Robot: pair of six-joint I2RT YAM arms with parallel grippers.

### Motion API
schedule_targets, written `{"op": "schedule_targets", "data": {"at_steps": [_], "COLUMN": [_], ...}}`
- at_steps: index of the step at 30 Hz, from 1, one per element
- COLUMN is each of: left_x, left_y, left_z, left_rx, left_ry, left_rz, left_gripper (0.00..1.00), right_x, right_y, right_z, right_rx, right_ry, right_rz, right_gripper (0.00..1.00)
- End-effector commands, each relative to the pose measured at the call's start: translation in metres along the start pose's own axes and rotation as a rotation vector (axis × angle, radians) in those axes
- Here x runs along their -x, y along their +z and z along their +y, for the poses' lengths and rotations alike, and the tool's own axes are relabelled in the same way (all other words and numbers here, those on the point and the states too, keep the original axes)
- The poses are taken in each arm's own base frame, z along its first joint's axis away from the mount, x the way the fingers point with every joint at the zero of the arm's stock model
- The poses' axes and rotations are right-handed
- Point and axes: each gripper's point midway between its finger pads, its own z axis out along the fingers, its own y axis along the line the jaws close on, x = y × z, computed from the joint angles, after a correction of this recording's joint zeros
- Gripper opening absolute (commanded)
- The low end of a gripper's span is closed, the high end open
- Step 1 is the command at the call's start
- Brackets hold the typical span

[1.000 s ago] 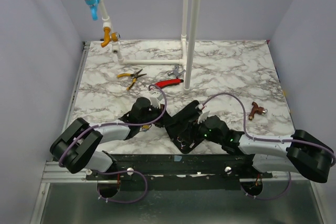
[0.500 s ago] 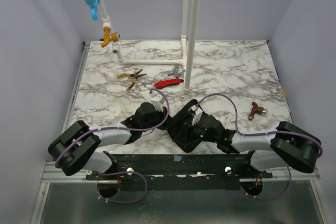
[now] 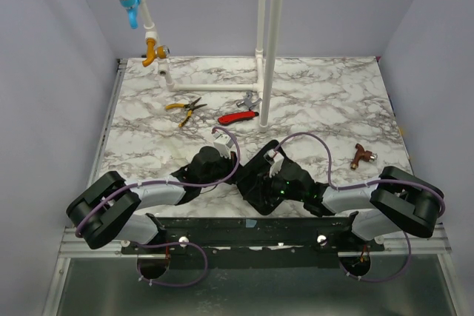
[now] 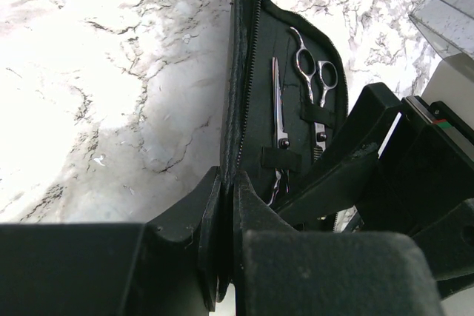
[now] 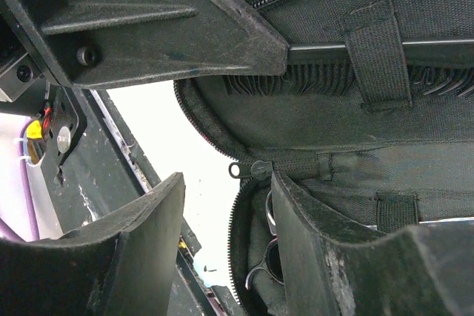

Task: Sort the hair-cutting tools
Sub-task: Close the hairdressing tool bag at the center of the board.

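Marbled surface (image 3: 318, 101) carries the open black case (image 3: 255, 183) at its near edge, between both arms. Your left hand (image 4: 226, 183) is clenched on the case's flap edge; keep this pinch firm so the flap does not fall. Scissors (image 4: 311, 79) and comb (image 5: 311, 83) sit under straps inside. Your right hand (image 5: 226, 183) is released, jaws astride the zip rim; I think you should lower it slowly. Compared with one second ago, the right arm is folded closer in and its jaws are slightly narrower.

Two scissors (image 4: 278, 109); one comb (image 5: 318, 79); one black case (image 4: 241, 72); one pliers (image 3: 185, 107).
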Motion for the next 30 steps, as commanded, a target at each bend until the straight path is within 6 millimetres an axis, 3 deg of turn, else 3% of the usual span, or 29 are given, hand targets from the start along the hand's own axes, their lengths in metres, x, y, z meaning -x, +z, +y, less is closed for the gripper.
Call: {"op": "schedule_targets", "data": {"at_steps": [1,6,30], "left_x": [0.007,0.006,0.009], "left_y": [0.002,0.003,0.011], "left_z": [0.006,0.006,0.002], "left_rx": [0.038,0.034,0.028], "left_ry": [0.020,0.017,0.017], "left_rz": [-0.032,-0.029,-0.024], "left_gripper": [0.00,0.00,0.00], "right_x": [0.007,0.004,-0.033], "right_y": [0.004,0.007,0.006], "right_z": [-0.006,-0.009,0.024], "right_rx": [-0.031,-0.031,0.179], "right_ry": [-0.016,-0.023,-0.009], "right_rz": [-0.036,-0.024,0.139], "right_gripper": [0.54,0.55,0.53]}}
